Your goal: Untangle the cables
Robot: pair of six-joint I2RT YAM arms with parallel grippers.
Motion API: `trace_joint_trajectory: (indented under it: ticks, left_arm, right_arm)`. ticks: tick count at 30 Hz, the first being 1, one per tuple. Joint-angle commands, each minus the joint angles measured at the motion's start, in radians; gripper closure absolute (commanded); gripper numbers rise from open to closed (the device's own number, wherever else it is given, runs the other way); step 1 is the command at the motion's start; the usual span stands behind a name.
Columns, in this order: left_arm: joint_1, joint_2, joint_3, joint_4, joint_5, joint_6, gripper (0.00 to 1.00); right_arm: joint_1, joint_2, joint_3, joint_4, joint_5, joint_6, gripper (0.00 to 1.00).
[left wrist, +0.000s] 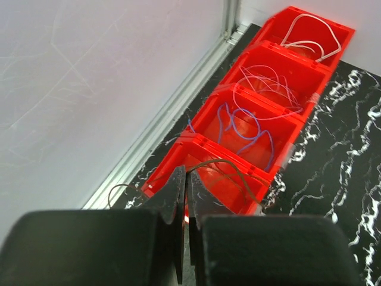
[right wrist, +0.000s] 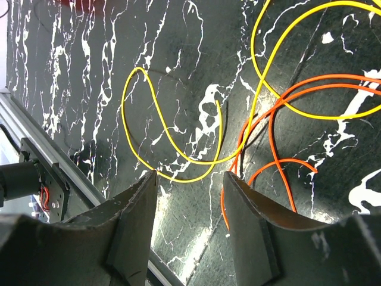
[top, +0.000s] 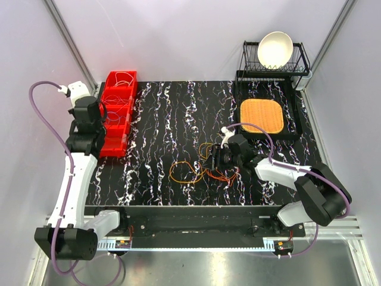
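Note:
A tangle of thin orange and yellow cables (top: 189, 171) lies on the black marbled table, near the front centre. My right gripper (top: 215, 158) hovers at its right end. In the right wrist view this gripper (right wrist: 190, 174) is open and empty, with a yellow cable (right wrist: 203, 162) and an orange cable (right wrist: 286, 159) on the table just beyond its fingertips. My left gripper (left wrist: 187, 176) is over the nearest red bin (left wrist: 229, 182), shut on a thin brown cable (left wrist: 238, 170) that droops to both sides.
A row of red bins (top: 119, 113) stands at the far left, holding white (left wrist: 309, 36), pink (left wrist: 268, 89) and blue (left wrist: 244, 128) cables. A dish rack with a white bowl (top: 275, 47) and an orange mat (top: 261, 115) are at the back right.

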Motion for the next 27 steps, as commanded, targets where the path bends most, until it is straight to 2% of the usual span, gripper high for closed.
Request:
trace_joint_trajectory:
  ticks: [1,6,13,17,22,27]
  left_arm:
    - [0.005,0.002,-0.014,0.05,-0.118,-0.029,1.0]
    - [0.025,0.045,-0.008,0.001,-0.231,-0.054,1.0]
    - [0.054,0.115,0.013,-0.054,-0.236,-0.089,1.0]
    - [0.057,0.172,0.033,-0.082,-0.135,-0.092,1.0]
    - [0.055,0.236,0.041,-0.08,0.056,-0.054,0.99]
    - [0.042,0.405,0.136,-0.175,0.136,-0.023,1.0]
  right_arm:
    - [-0.01,-0.033,-0.008,0.049,-0.017,-0.02,0.46]
    - [-0.013,-0.031,-0.011,0.053,-0.024,-0.02,0.46]
    - [-0.016,-0.036,-0.016,0.061,-0.029,-0.02,0.46]
    - [-0.016,-0.042,-0.02,0.064,-0.031,-0.02,0.46]
    - [-0.02,-0.042,-0.022,0.069,-0.034,-0.019,0.46]
    - [-0.023,-0.042,-0.023,0.069,-0.035,-0.017,0.47]
